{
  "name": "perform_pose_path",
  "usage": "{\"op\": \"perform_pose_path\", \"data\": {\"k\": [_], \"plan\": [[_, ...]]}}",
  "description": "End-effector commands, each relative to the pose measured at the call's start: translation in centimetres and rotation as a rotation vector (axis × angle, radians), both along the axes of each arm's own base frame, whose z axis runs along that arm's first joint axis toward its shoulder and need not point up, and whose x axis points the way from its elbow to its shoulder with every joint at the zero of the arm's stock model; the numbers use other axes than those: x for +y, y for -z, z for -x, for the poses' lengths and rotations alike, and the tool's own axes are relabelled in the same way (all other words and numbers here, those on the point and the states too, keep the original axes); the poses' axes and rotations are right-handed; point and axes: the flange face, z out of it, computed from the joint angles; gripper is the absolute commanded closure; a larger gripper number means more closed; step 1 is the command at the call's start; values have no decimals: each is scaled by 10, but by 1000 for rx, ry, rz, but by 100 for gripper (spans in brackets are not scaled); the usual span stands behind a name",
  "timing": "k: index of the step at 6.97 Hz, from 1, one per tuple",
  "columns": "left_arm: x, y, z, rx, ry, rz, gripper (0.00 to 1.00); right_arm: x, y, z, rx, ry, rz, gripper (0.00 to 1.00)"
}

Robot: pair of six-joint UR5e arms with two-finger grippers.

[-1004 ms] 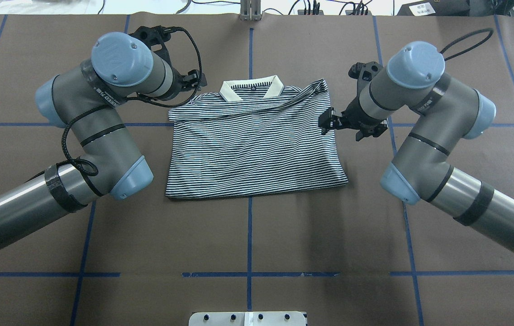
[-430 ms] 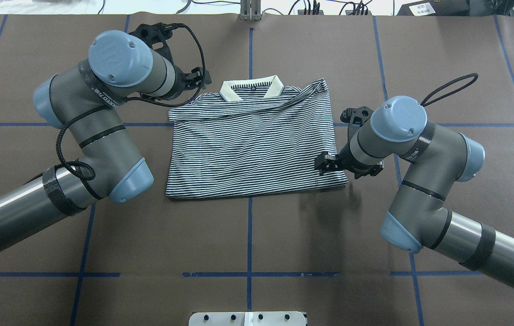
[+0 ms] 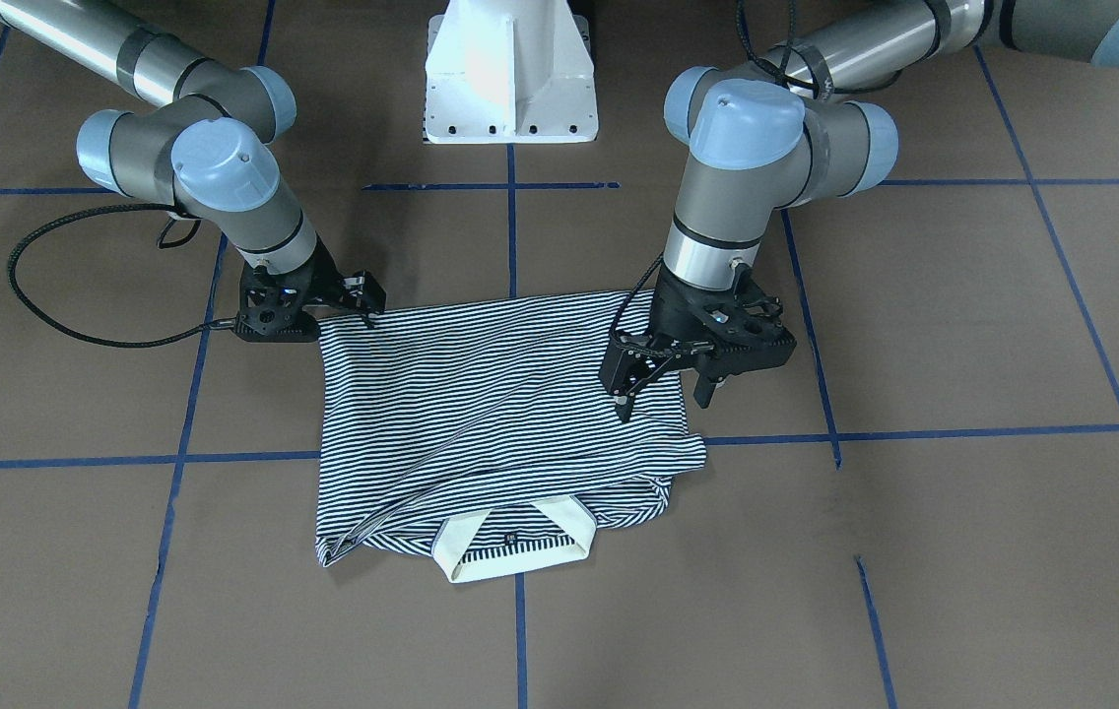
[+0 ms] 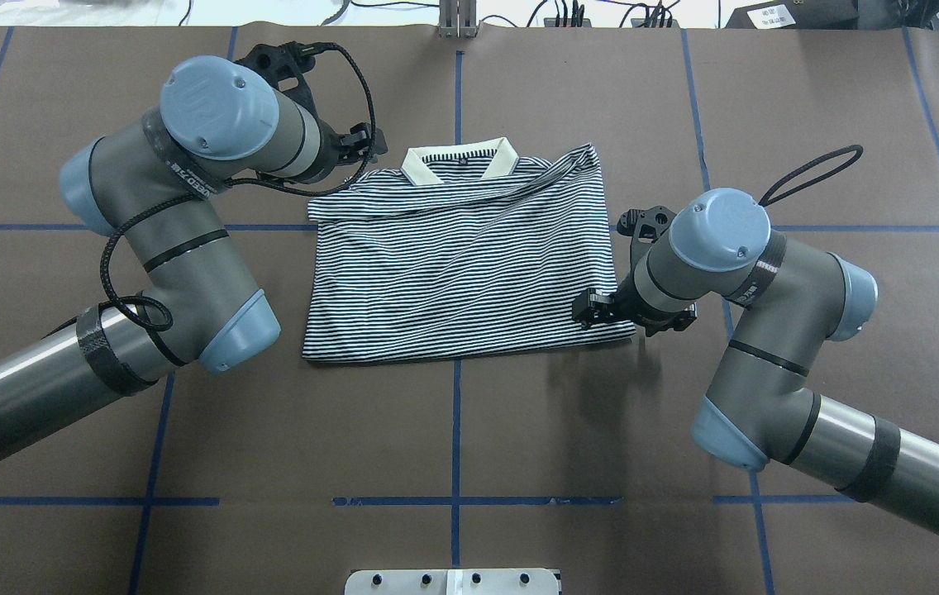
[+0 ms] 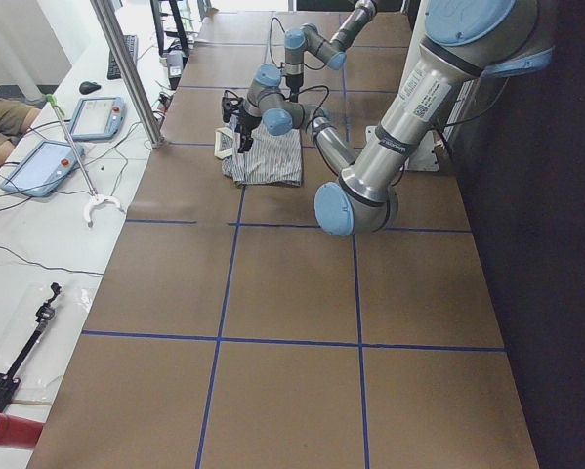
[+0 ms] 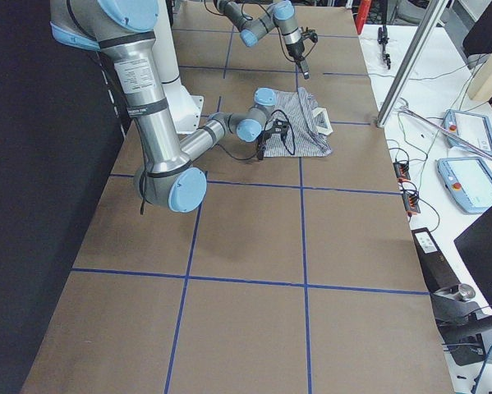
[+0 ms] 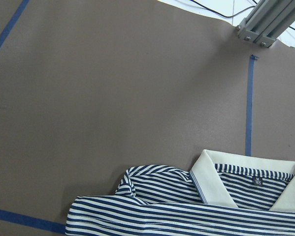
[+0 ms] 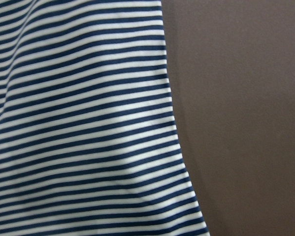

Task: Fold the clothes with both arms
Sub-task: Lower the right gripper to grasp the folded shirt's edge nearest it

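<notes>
Polo shirt (image 4: 461, 264) has open left pincer (image 3: 663, 399) near shoulder, right pincer (image 4: 589, 310) (unclear) at hem.

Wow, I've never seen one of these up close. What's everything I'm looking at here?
polo shirt: one, navy-and-white stripes, cream collar, partly folded, mid-table
table: one, brown, crossed by blue tape lines
base: one, white, at the robot's table edge
handheld screens: two, grey, on the side bench
left arm, right arm: two, silver-grey with light-blue caps, flanking the shirt
left pincer: one, black, open by the shirt's shoulder
right pincer: one, black, at a hem corner
</notes>
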Motion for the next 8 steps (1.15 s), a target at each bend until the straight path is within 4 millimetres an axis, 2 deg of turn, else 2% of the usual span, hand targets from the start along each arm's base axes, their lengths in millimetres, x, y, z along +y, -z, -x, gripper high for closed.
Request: {"op": "perform_pose_path", "data": {"k": [1, 3, 4, 7, 8], "plan": [[3, 3, 3, 7, 0, -6, 0, 2, -5, 3, 8, 7, 6, 3], [2, 1, 3, 5, 0, -4, 0, 2, -2, 2, -1, 14, 4, 92], [3, -2, 3, 2, 0, -1, 0, 2, 1, 2, -4, 17, -4, 100], [3, -1, 3, 5, 1, -2, 0, 3, 6, -3, -23, 25, -2, 100], [4, -1, 2, 5, -1, -2, 0, 13, 4, -17, -28, 27, -5, 100]]}}
